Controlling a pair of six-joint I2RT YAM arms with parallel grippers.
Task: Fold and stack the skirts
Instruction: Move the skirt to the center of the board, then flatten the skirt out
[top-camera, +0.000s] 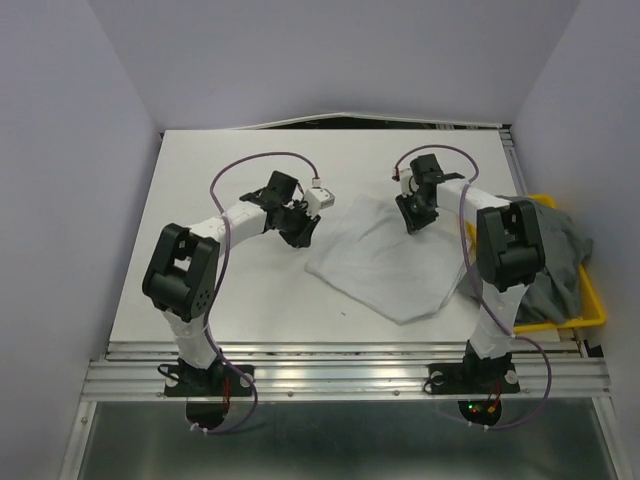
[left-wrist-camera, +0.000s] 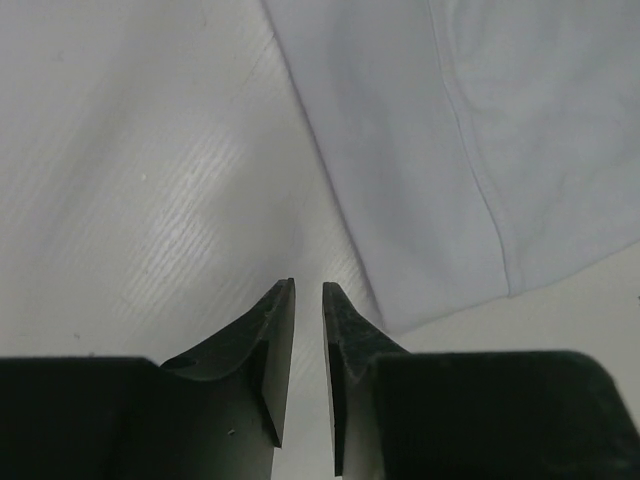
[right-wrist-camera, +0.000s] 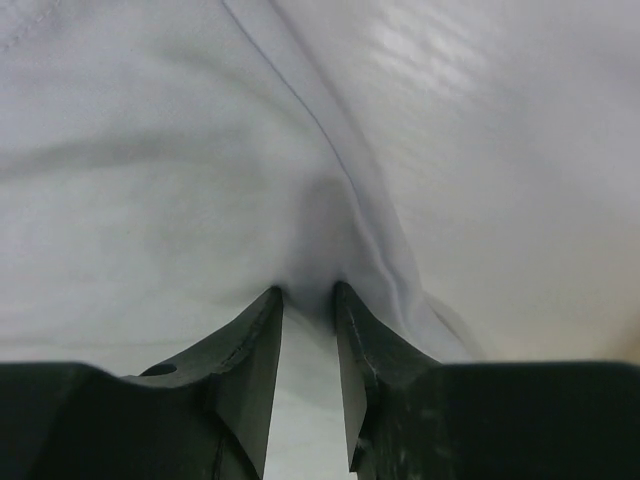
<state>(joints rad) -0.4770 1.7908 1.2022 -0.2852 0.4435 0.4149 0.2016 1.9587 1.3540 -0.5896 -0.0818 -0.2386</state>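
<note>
The white skirt (top-camera: 385, 262) lies spread flat on the middle of the table (top-camera: 240, 290). At its 3 o'clock side, grey skirts (top-camera: 552, 262) are heaped in a yellow tray (top-camera: 592, 312) at the table's edge, spilling over the tray's rim.

The left gripper (top-camera: 302, 232) is down at the white skirt's 10 o'clock edge. In the left wrist view its fingers (left-wrist-camera: 275, 330) stand close together with a narrow slit between them. Bare table shows in that slit, and the cloth's edge runs just past the right-hand finger.

The right gripper (top-camera: 413, 222) sits on the skirt's 1 o'clock edge. In the right wrist view its fingers (right-wrist-camera: 255, 340) stand a little apart over the white cloth, with nothing pinched between their tips.
</note>
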